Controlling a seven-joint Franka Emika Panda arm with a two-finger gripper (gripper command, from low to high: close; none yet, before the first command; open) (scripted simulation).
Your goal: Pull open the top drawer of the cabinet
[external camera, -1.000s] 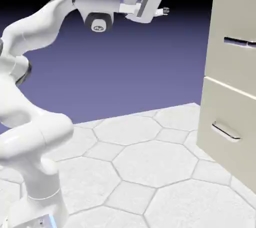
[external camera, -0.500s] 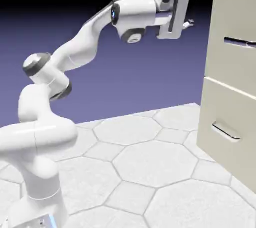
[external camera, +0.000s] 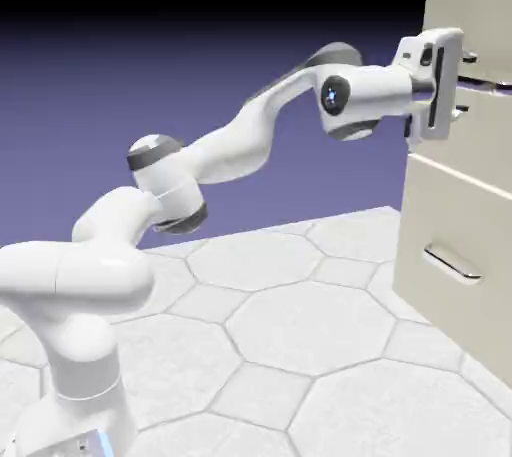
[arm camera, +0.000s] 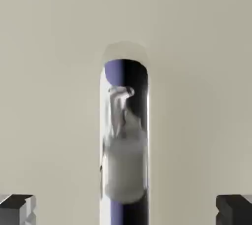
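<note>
A white, jointed robot arm point(external camera: 200, 160) rises from the lower left of the exterior view and stretches right, across a pale floor patterned with octagonal tiles point(external camera: 290, 325), to a tall, cream-coloured boxy cabinet point(external camera: 455, 245) at the right edge. The arm's white two-finger gripper point(external camera: 462, 83) sits right at the top drawer point(external camera: 470, 10), the upper flat beige drawer front, level with its slim silver bar handle point(external camera: 490, 87); the lower drawer's matching handle point(external camera: 452, 263) is well below. The top drawer looks closed. In the hand view the beige front fills the frame and the shiny metal bar point(arm camera: 124, 140) runs down the centre, between the two grey fingertips point(arm camera: 17, 208), which stand spread wide on either side with clear gaps, gripping nothing. The handle looks rigid, smooth and probably slippery, so it should be clamped mid-bar. The drawer likely slides stiffly and steadily.
</note>
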